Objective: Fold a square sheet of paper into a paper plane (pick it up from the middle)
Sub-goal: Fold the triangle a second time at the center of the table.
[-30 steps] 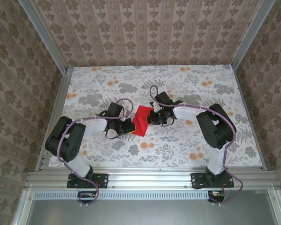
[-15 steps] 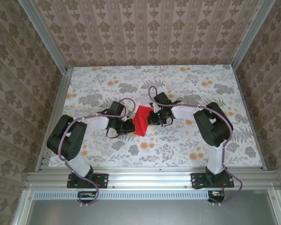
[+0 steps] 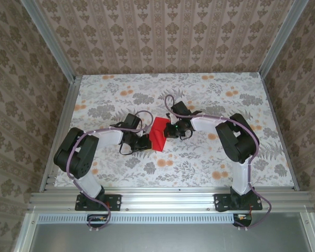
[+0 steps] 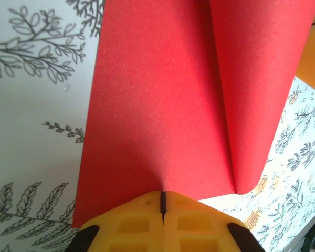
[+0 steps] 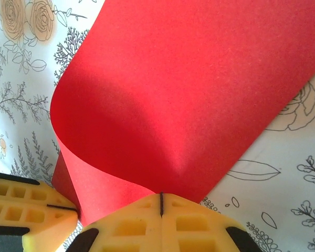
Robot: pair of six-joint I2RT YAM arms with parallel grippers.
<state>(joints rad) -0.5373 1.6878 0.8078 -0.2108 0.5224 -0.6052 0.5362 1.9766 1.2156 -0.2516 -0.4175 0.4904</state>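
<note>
A: Now, left fingers (image 4: 139, 223) are pinched tight on one edge of the red sheet (image 4: 157, 105). Right fingers (image 5: 191, 220) likewise, on the opposite edge.
B: Progress?
A: Early, I judge. It hangs over the middle of the table (image 3: 210, 84), curled (soft bend, no flat crease). No dart shape; the folding is left to do.

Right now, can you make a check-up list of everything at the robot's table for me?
Surface: flowery table, flat.
Job's things: red square sheet of paper at mid-table, bent into a curve, not a plane yet.
Clutter: nothing seen.
Hands: left hand and right hand are both shut, each pinching an edge of the paper.
Cables: purple cables loop along both arms.
Surroundings: patterned walls, metal frame.
</note>
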